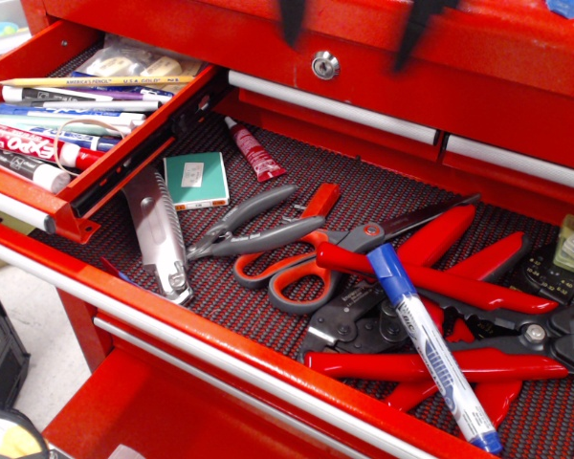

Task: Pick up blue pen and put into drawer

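The blue pen [430, 349], with a blue cap, a white printed barrel and a small blue end, lies slanted on top of red-handled pliers at the right of the wide drawer. My gripper [352, 24] hangs at the top edge of the view, well above and behind the pen. Only its two dark, blurred fingertips [292, 19] show; they are spread wide apart with nothing between them. The narrow red drawer [134, 153] stands pulled out at the upper left, with a silver bar handle [14, 208]. It holds several markers and a yellow pencil.
The wide drawer's dark woven liner [297, 167] carries red-handled scissors [306, 263], grey pliers [244, 225], a folding knife [158, 229], a green box [196, 180], a red tube [258, 153] and several red-handled pliers [440, 287]. A keyhole [324, 65] sits on the chest front above.
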You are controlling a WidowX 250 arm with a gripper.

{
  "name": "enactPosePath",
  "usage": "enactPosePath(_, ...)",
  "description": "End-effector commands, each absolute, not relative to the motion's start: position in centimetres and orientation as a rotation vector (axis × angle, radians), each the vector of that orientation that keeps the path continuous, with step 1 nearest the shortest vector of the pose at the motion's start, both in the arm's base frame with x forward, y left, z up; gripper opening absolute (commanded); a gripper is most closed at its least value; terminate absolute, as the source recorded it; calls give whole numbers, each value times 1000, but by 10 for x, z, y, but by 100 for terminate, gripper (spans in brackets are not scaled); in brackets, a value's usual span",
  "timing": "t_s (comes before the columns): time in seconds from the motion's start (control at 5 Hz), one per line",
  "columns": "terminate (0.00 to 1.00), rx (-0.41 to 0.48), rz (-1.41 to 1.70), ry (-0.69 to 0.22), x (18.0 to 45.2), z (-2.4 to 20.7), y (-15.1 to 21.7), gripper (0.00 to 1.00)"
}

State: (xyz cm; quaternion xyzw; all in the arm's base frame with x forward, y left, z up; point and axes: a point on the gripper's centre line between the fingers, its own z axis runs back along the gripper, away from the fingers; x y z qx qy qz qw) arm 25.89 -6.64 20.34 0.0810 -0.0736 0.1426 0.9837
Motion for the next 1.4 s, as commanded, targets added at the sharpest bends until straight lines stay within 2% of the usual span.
enactPosePath(0.0, 0, 68, 497, -104, 242, 190, -110, 100)
enactPosePath(0.4, 0, 0, 617, -98, 242, 130, -134, 100)
enactPosePath(0.8, 0, -109, 684, -127, 247, 83, -145, 100)
enactPosePath(1.2, 0, -103, 732, -140, 245, 58, -153, 100)
